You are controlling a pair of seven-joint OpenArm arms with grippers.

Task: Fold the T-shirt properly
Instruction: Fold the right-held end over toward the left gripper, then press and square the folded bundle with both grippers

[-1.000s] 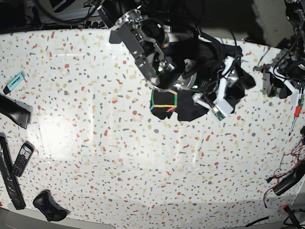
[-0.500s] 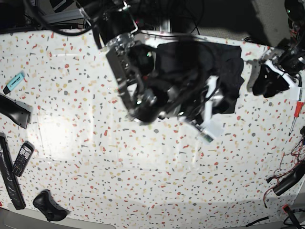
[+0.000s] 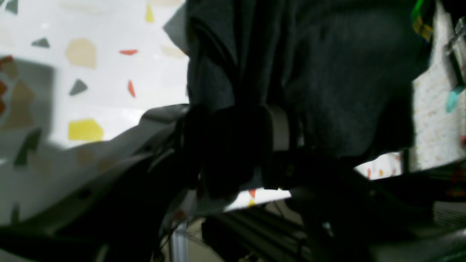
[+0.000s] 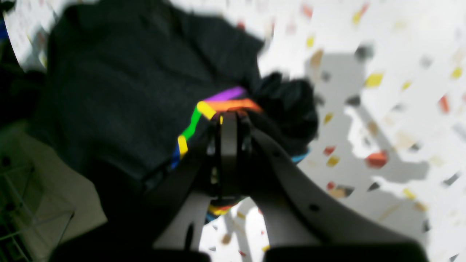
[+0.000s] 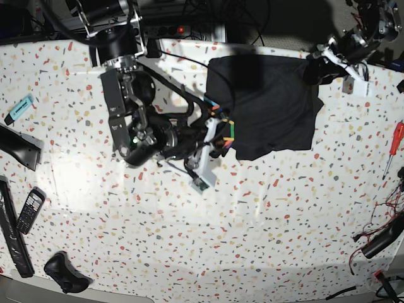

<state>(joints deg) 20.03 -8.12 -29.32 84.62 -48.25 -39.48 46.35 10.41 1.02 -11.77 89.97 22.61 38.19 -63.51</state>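
One speckled terrazzo table (image 5: 189, 252) carries one soft matte black T-shirt (image 5: 265, 101), spread at its far side. The right gripper (image 5: 221, 129) pinches its rainbow-printed edge; the left gripper (image 5: 319, 66) stands apart at the opposite corner.

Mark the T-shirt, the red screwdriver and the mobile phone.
T-shirt (image 5: 268, 101), base view, middle of the black fabric.
Red screwdriver (image 5: 396, 137), base view, red handle.
Mobile phone (image 5: 29, 210), base view, keypad.

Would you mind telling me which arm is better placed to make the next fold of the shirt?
Right, probably: its tool is shut on the shirt at the rainbow print.
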